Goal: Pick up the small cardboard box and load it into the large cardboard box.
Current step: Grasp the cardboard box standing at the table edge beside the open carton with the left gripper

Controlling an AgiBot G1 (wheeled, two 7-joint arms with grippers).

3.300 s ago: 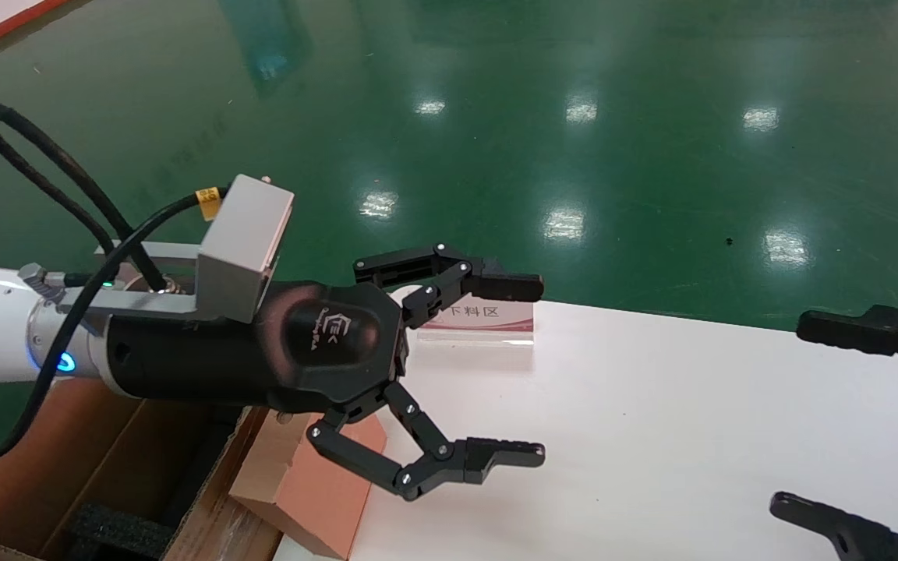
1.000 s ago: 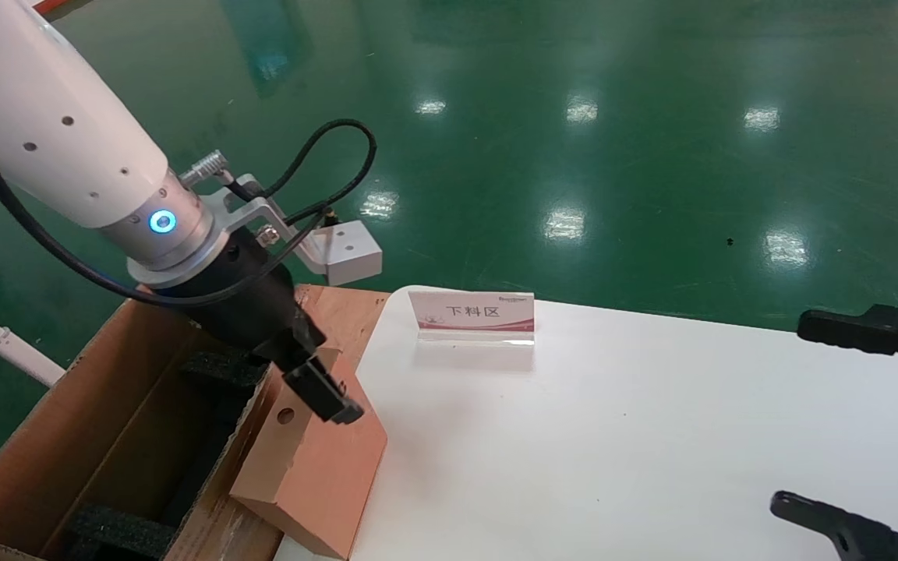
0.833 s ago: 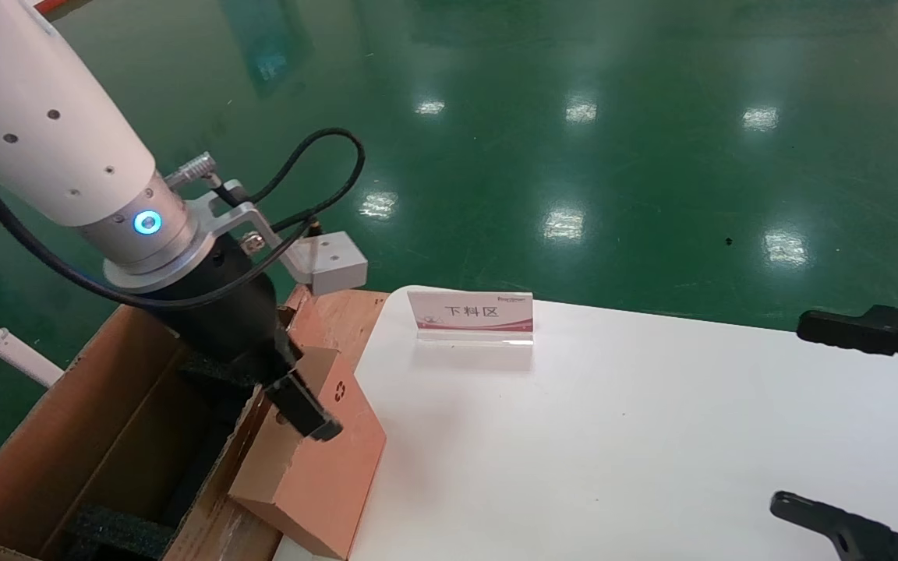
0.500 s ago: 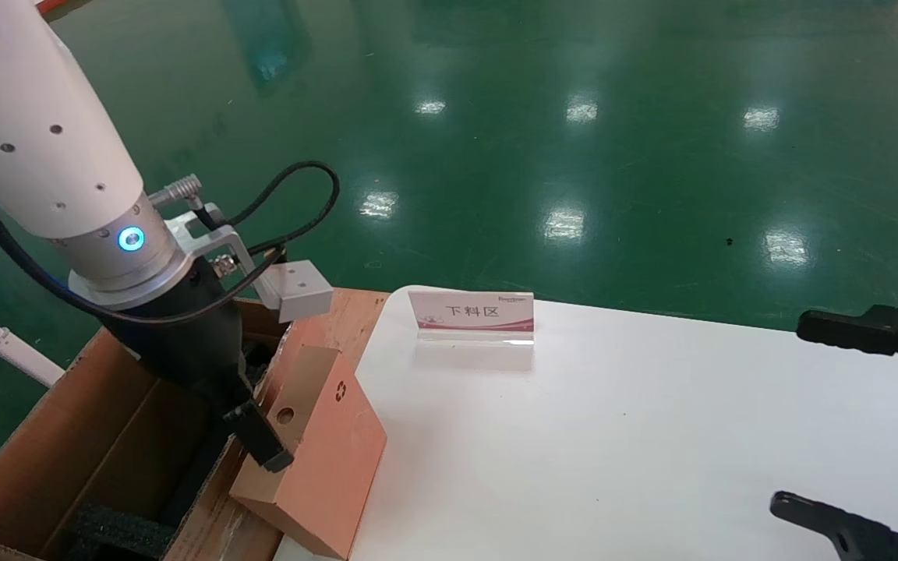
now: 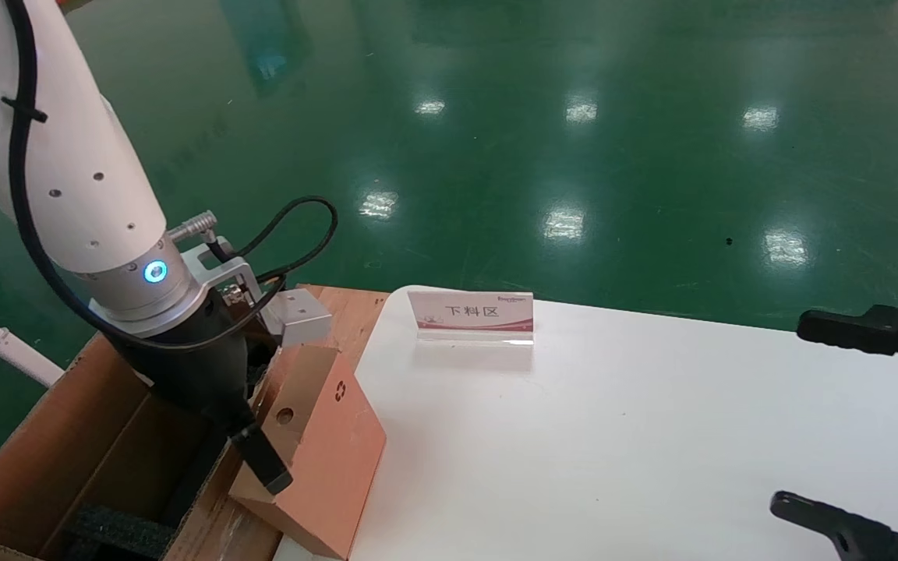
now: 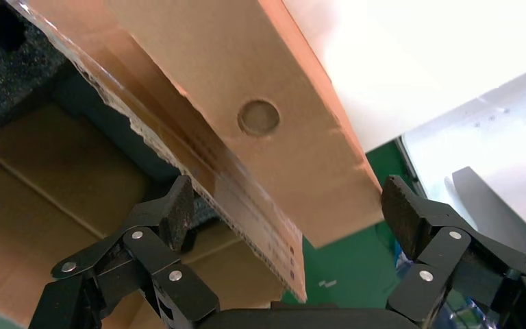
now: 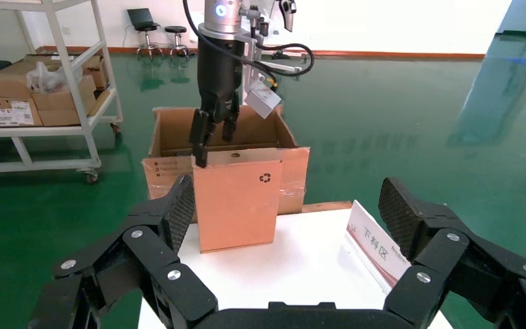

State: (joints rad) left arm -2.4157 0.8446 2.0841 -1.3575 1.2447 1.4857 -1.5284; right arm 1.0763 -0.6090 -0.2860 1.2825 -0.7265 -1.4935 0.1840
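The small cardboard box stands on its narrow edge at the white table's left rim, recycling symbol facing right; it also shows in the right wrist view. It leans against the large cardboard box, which stands open on the floor with black foam inside. My left gripper points down at the small box's top edge, open. In the left wrist view the left gripper straddles that tan edge with its round hole and the carton's flap, touching neither. My right gripper hangs open at the table's right side.
A small sign with Chinese characters stands at the table's far left part. Green floor lies beyond. In the right wrist view a shelf trolley with cartons stands behind the large box.
My left gripper turned from level over the table to pointing down, then slid left and nearer along the small box's top edge. The small box and right arm stayed still.
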